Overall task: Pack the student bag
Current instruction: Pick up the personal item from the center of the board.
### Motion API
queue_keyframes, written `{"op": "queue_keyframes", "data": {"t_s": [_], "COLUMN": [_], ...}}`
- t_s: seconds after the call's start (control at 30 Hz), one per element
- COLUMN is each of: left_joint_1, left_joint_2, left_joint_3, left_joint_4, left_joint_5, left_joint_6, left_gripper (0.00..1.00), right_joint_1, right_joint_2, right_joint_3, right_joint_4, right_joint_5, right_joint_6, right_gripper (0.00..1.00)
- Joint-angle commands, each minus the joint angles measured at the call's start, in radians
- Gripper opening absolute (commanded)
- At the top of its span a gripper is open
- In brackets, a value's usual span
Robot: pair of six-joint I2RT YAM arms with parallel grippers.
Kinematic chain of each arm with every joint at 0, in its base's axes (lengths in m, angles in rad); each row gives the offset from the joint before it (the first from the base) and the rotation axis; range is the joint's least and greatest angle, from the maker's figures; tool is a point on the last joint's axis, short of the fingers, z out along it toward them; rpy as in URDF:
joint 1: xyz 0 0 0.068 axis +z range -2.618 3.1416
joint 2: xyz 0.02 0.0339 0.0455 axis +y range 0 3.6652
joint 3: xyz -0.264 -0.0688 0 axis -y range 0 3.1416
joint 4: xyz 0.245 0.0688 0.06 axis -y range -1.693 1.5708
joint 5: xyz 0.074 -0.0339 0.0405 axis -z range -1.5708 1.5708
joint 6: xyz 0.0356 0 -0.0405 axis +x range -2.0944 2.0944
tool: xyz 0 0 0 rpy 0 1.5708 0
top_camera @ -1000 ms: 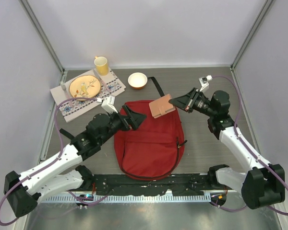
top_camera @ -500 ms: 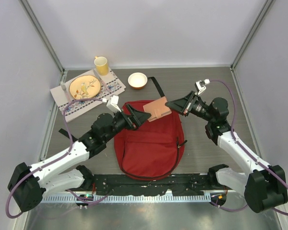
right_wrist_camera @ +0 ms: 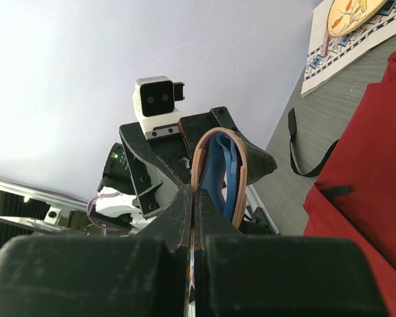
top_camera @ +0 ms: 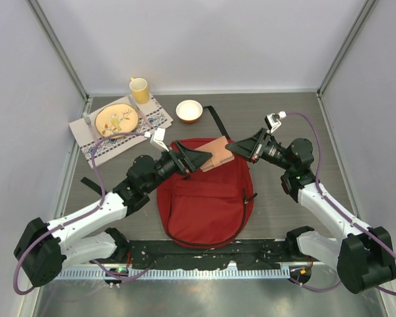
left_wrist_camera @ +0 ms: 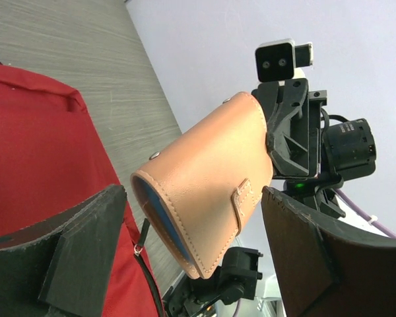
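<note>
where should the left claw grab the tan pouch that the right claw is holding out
Take the free end of the tan pouch, the one away from the right claw, which pinches the other end. Come in from the left arm's side, with the left claw straddling its two flat faces. That end hangs in the air above the student bag.

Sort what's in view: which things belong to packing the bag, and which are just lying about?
Job: large dark-red fabric backpack; tan leather pouch with blue lining, clamped in the right gripper; open left gripper flanking it.
Lying about: yellow mug; white bowl; round yellow plate on a patterned cloth mat.
</note>
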Motion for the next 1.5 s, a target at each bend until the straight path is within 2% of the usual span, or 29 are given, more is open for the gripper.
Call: {"op": "queue_keyframes", "data": {"t_s": [0.0,0.23,0.47,0.57,0.73,0.8,0.83,0.87,0.97,1.17,1.47], "left_joint_1": [0.005,0.005,0.005,0.005,0.005,0.005,0.005,0.005,0.005,0.023,0.043], "left_joint_2": [0.013,0.016,0.011,0.006,0.008,0.011,0.011,0.011,0.011,0.006,0.016], "left_joint_3": [0.003,-0.001,0.000,0.000,0.003,0.005,0.005,0.003,-0.007,-0.036,-0.044], "left_joint_4": [0.109,0.141,0.143,0.137,0.130,0.129,0.129,0.127,0.126,0.161,0.207], "left_joint_5": [0.047,0.054,0.065,0.067,0.064,0.062,0.062,0.062,0.051,0.056,0.093], "left_joint_6": [-0.011,-0.020,-0.022,-0.020,-0.022,-0.022,-0.023,-0.026,-0.028,-0.031,-0.046], "left_gripper": [0.83,0.65,0.31,0.24,0.23,0.30,0.41,0.66,0.90,0.97,1.00], "right_joint_1": [0.007,0.009,0.009,0.009,0.009,0.009,0.008,0.009,0.009,0.009,0.009], "right_joint_2": [-0.019,-0.005,0.007,0.012,0.009,0.007,0.004,0.003,0.003,-0.003,0.009], "right_joint_3": [-0.008,-0.025,-0.034,-0.037,-0.037,-0.034,-0.034,-0.033,-0.027,-0.019,-0.033], "right_joint_4": [0.106,0.126,0.097,0.083,0.051,0.044,0.040,0.039,0.051,0.142,0.272], "right_joint_5": [-0.020,-0.022,-0.014,-0.008,-0.002,0.001,0.004,0.007,0.003,-0.009,-0.019], "right_joint_6": [0.033,0.041,0.011,0.000,-0.023,-0.031,-0.034,-0.029,-0.011,0.087,0.199], "right_gripper": [0.01,0.01,0.01,0.01,0.01,0.01,0.01,0.01,0.01,0.01,0.01]}}
